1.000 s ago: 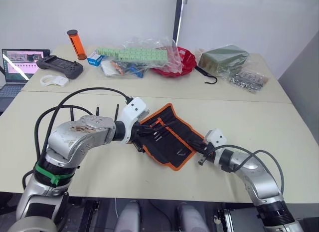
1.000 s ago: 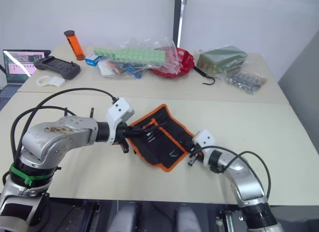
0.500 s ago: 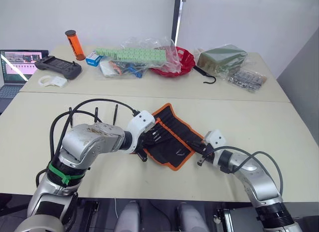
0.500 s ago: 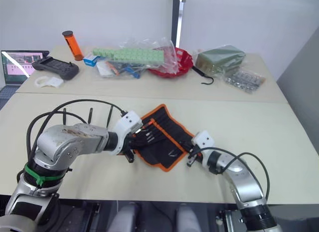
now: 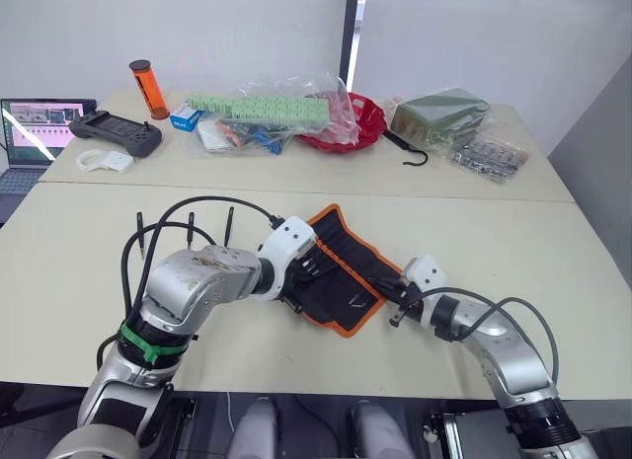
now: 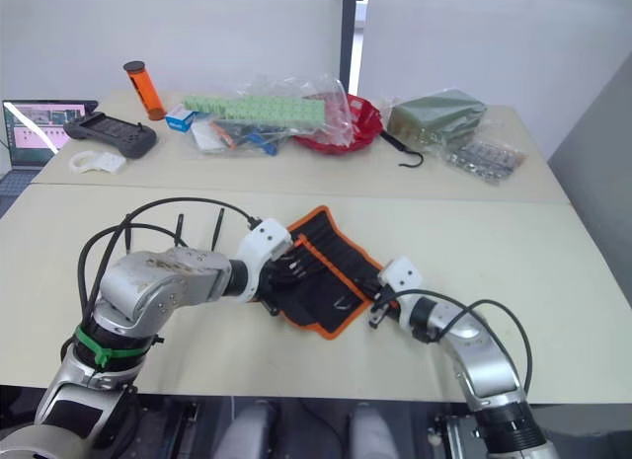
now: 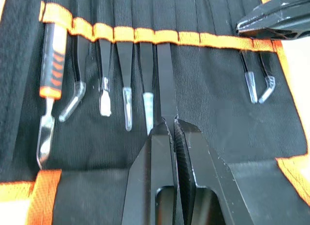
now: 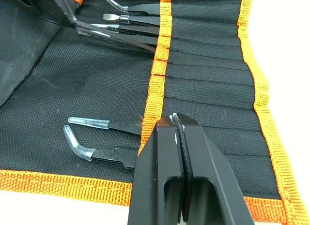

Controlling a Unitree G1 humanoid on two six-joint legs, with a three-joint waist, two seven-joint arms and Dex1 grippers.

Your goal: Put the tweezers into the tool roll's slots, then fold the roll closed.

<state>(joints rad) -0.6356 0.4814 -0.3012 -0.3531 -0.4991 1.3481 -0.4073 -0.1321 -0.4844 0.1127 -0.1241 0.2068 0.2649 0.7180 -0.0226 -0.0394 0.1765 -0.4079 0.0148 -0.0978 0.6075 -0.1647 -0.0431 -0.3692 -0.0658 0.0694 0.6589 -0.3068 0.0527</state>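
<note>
The tool roll (image 5: 348, 254) lies open on the near table, black with orange edging. My left gripper (image 5: 302, 279) is over its left part, shut on one black pair of tweezers (image 7: 164, 75) whose other end sits in a slot (image 7: 164, 22) behind the orange trim. More tweezers (image 7: 126, 70) with clear tip caps stand in neighbouring slots beside an orange-handled tool (image 7: 51, 65). Another two capped tweezers (image 8: 94, 124) lie near the roll's right end. My right gripper (image 5: 395, 306) is shut at the roll's right edge, its tips (image 8: 175, 118) against the fabric.
On the far table are a red tray (image 5: 367, 123), a black hook (image 5: 415, 153), a green bag (image 5: 441, 114), plastic bags of parts (image 5: 267, 109), an orange cylinder (image 5: 146, 87), a black controller (image 5: 118, 131) and a laptop (image 5: 35, 128).
My left gripper has moved rightward from the roll's left edge onto its inner face. The right gripper has stayed at the roll's right edge.
</note>
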